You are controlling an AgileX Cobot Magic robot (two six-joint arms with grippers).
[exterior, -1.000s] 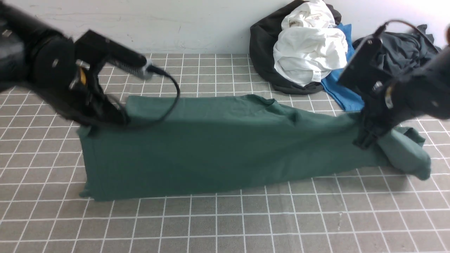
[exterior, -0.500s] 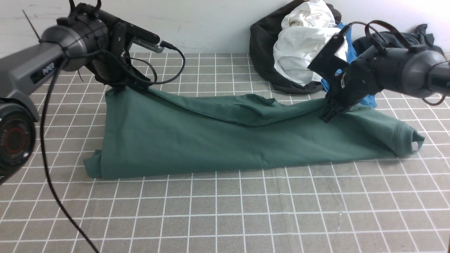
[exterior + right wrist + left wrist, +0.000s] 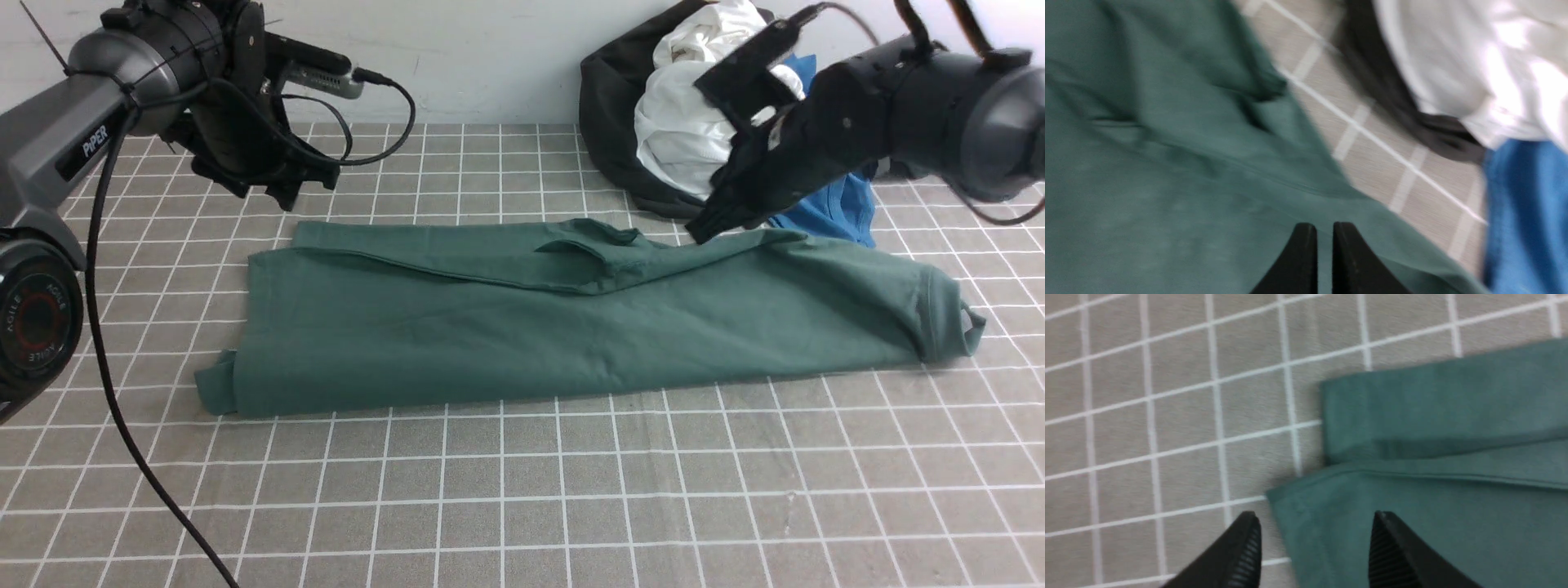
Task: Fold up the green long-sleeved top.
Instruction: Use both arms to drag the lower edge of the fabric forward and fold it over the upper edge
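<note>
The dark forest-green cotton long-sleeved top is lying folded lengthwise on the grey gridded mat, stretching from nine to three o'clock. The left gripper is hovering at ten o'clock, fingers apart; the right gripper is at two, fingers nearly together on nothing. I'd worry the top's loose far flap bunches crooked if folded unsmoothed. No containers are showing.

Long-sleeved top lies flat before the clothes pile

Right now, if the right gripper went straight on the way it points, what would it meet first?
The right gripper would probably meet the green top near its far edge; depth unclear.
</note>
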